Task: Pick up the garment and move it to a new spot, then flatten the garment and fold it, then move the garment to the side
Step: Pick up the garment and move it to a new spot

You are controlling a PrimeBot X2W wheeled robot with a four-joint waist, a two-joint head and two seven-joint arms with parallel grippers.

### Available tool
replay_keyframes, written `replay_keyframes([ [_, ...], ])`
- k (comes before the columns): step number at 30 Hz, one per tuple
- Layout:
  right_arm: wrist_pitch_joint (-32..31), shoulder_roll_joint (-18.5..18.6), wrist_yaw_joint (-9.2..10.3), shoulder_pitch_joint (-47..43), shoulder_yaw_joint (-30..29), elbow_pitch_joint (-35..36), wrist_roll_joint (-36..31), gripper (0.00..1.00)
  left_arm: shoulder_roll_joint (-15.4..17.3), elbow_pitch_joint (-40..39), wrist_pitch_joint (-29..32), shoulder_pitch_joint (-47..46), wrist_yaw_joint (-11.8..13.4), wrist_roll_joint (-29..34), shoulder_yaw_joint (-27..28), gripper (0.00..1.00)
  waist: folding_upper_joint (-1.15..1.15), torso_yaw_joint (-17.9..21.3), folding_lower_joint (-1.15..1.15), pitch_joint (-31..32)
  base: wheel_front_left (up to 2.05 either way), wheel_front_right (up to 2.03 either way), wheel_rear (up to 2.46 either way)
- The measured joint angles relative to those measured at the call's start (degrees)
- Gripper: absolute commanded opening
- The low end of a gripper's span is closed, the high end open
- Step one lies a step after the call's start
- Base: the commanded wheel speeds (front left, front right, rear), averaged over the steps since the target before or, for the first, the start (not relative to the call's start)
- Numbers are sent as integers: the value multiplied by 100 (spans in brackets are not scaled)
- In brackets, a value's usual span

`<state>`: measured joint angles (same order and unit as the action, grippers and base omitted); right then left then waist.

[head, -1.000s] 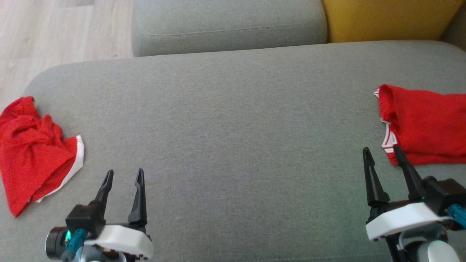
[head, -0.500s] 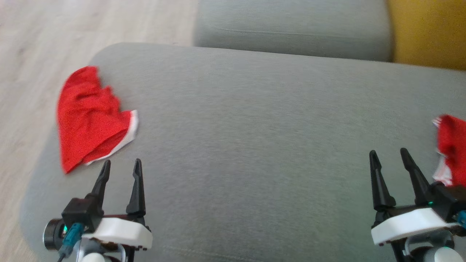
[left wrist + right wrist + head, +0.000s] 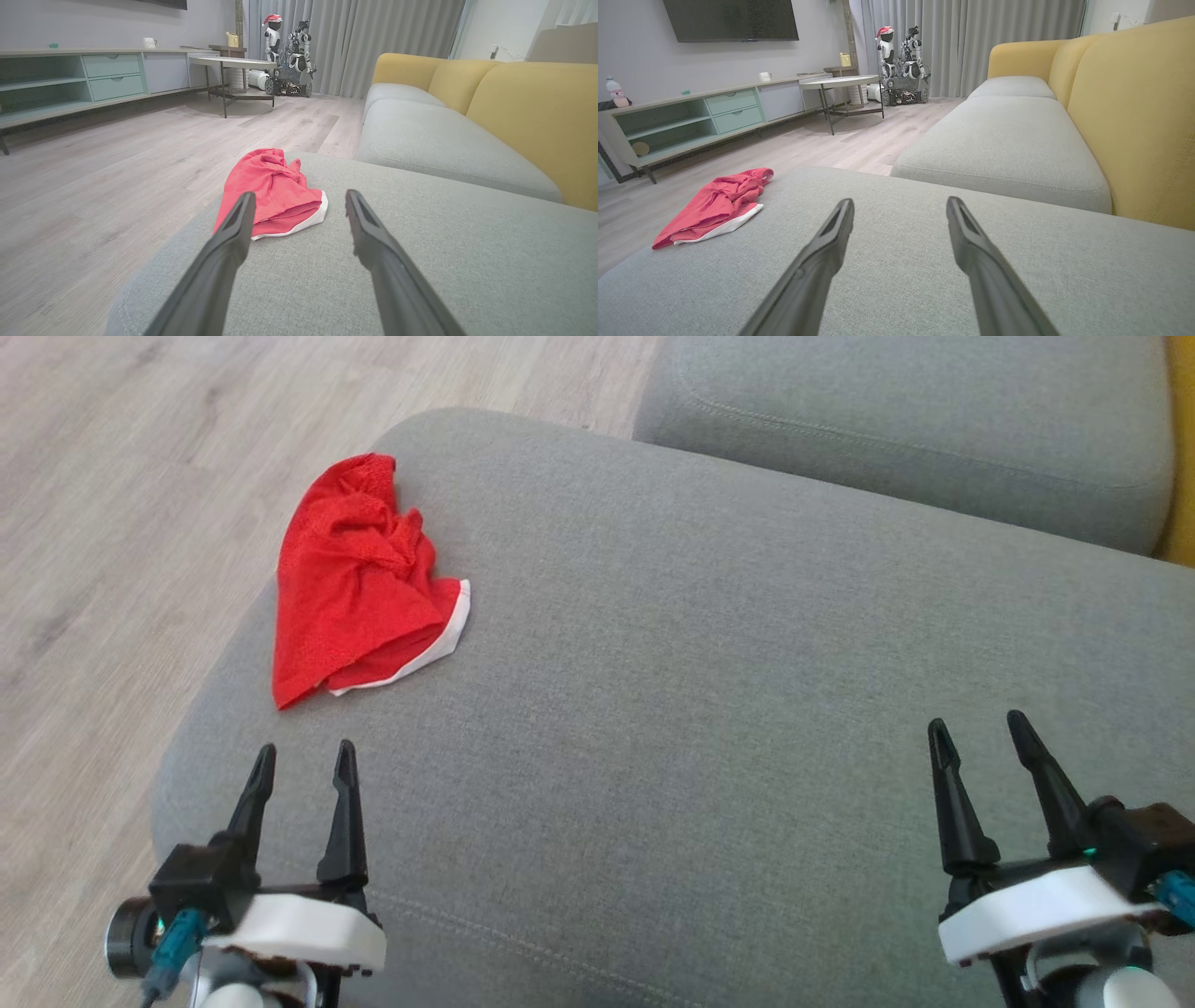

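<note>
A crumpled red garment (image 3: 358, 581) with a white hem lies near the left edge of the grey sofa seat (image 3: 709, 709). It also shows ahead in the left wrist view as the same red garment (image 3: 273, 191) and at the left of the right wrist view as the garment (image 3: 714, 205). My left gripper (image 3: 305, 758) hovers open a short way in front of it, nothing between its fingers. My right gripper (image 3: 977, 730) is open over bare cushion at the lower right, far from the garment.
The seat's rounded left edge drops to a wooden floor (image 3: 112, 523). A second grey cushion (image 3: 896, 420) lies behind, with a yellow backrest (image 3: 1134, 112) on the right. A low cabinet (image 3: 691, 116), a round table (image 3: 840, 84) and another robot (image 3: 901, 60) stand across the room.
The head camera has turned left: the red garment now sits higher and nearer the middle, and a second red garment at the right edge has left the view. Both grippers stay open.
</note>
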<state>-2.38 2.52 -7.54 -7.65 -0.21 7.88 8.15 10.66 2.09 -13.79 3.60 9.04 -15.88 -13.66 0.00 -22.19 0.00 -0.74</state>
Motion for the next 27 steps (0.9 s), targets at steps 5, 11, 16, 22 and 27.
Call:
replay_keyframes([
  [5,-24,0,0,1,7,18,0,100,0,1,-44,-18,3,0,5,100,0,-48,0,-61,0,0,0],
  [11,-145,0,0,23,22,131,-73,100,-16,51,-49,-180,1,-1,132,100,0,-42,0,-294,0,0,0],
  [16,-365,1,0,333,76,378,-288,100,-142,424,-51,-933,-109,-102,221,100,0,5,0,-728,0,0,0],
  [22,-653,82,0,853,191,683,-511,100,-307,1281,-76,-2136,-374,-178,543,100,0,130,1,-1456,0,0,0],
  [27,-782,260,0,1068,205,818,-528,100,-358,2507,-87,-3055,-624,-244,802,100,0,271,1,-2053,0,0,0],
])
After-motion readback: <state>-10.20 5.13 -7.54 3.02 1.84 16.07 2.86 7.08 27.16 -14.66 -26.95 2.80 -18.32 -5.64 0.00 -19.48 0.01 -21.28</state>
